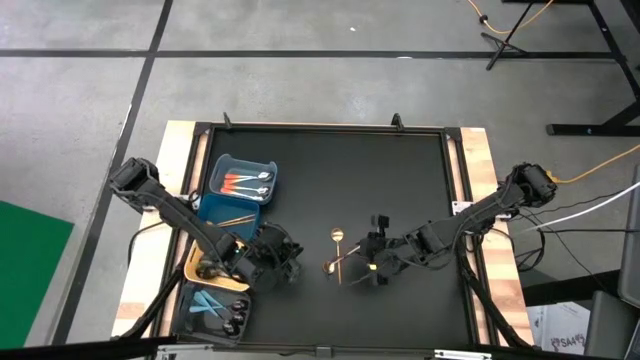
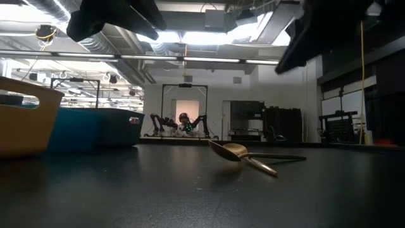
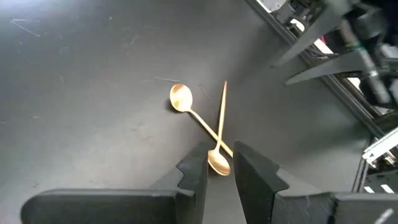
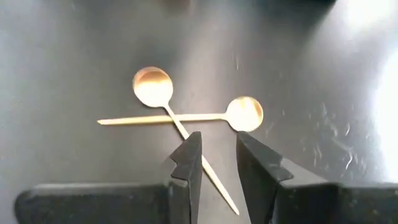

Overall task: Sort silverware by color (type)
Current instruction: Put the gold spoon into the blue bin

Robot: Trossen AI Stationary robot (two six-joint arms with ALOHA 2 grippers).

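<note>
From above, my left gripper point(image 1: 285, 258) and right gripper point(image 1: 372, 258) flank 2 crossed gold spoons point(image 1: 338, 253) mid-table, while both wrist views show my fingers slightly parted, grasping nothing, so I judge these light, stiff, slippery spoons best pinched at the handle.

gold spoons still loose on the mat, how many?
2. The gold spoons lie crossed mid-mat between the grippers: one, the other. More gold pieces may be hidden in the bins.
</note>
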